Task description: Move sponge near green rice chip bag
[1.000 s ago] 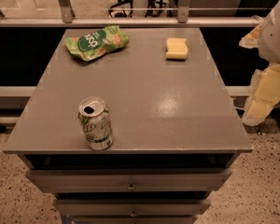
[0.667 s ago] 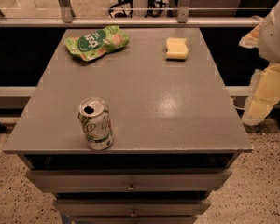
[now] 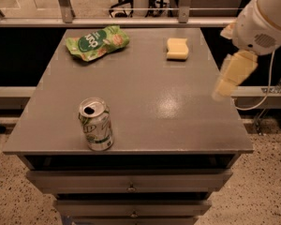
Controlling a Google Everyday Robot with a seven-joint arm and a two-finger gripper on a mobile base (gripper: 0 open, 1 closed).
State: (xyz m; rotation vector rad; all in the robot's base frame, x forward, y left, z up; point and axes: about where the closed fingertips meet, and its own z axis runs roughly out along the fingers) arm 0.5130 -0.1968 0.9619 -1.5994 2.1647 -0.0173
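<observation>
Camera view. Upper right of centre: sponge (image 3: 177, 48), flat on the desk (image 3: 145, 83) near its far right corner, nearly square as seen, sides roughly in line with the desk's edges; long axis hard to tell. Upper left: green rice chip bag (image 3: 97, 42), crumpled, lying flat, long axis left to right with the right end tipped slightly toward the top of the frame; well apart from the sponge. Lower left: soda can (image 3: 96, 124), upright, near the front edge. Right side: hand (image 3: 230, 76), hanging at the desk's right edge, apart from the sponge, nothing visibly held; fully open.
</observation>
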